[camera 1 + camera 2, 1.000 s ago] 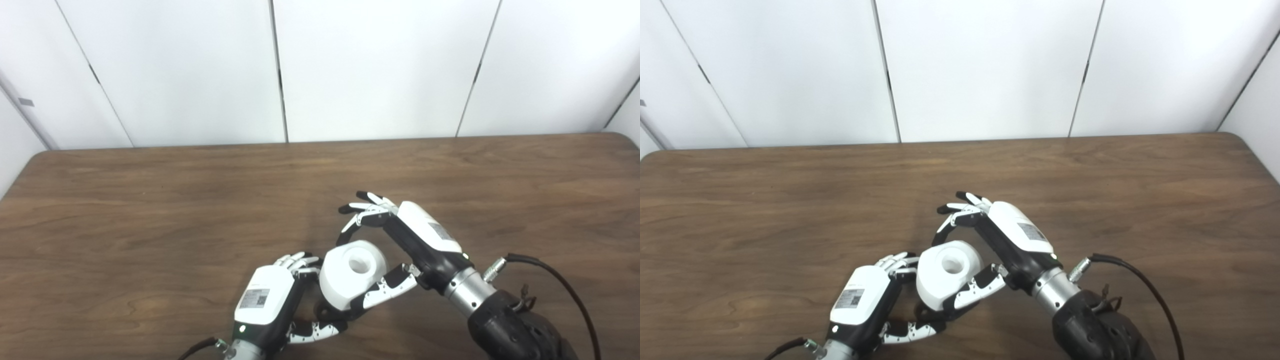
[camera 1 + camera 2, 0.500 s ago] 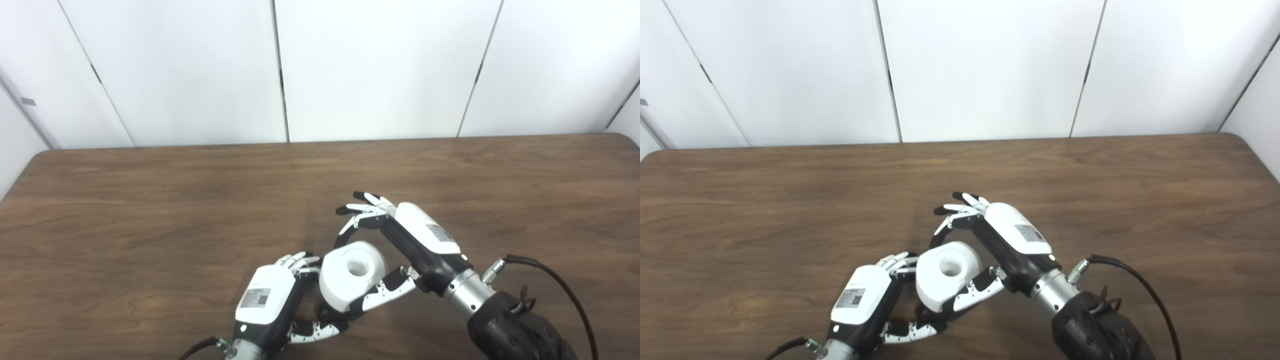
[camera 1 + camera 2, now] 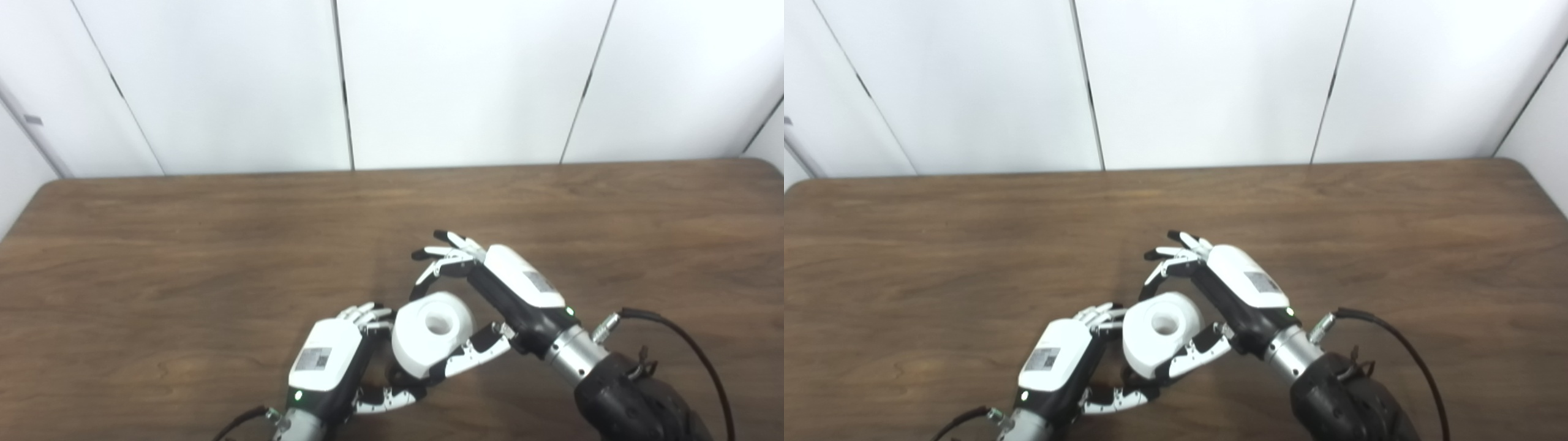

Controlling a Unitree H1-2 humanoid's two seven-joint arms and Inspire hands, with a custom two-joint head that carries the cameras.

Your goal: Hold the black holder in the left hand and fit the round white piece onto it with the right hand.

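Observation:
The round white piece [image 3: 429, 334], a thick ring with a centre hole, sits tilted between my two hands near the table's front edge. My left hand [image 3: 331, 361] is shut around the black holder [image 3: 395, 378]. Only a dark bit of the holder shows under the white piece, between my left thumb and the piece. My right hand [image 3: 490, 294] grips the white piece from the right. Its thumb [image 3: 471, 355] lies along the lower side and one finger touches the top, while the other fingers spread above it. The same scene shows in the right eye view, with the white piece [image 3: 1157, 331] in the middle.
The brown wooden table [image 3: 184, 257] stretches out to the left, right and far side of the hands. White wall panels [image 3: 453, 79] stand behind its far edge. A black cable [image 3: 686, 337] loops off my right forearm.
The whole picture has shifted slightly, so the camera has moved. Both hands and the white piece keep about the same pose.

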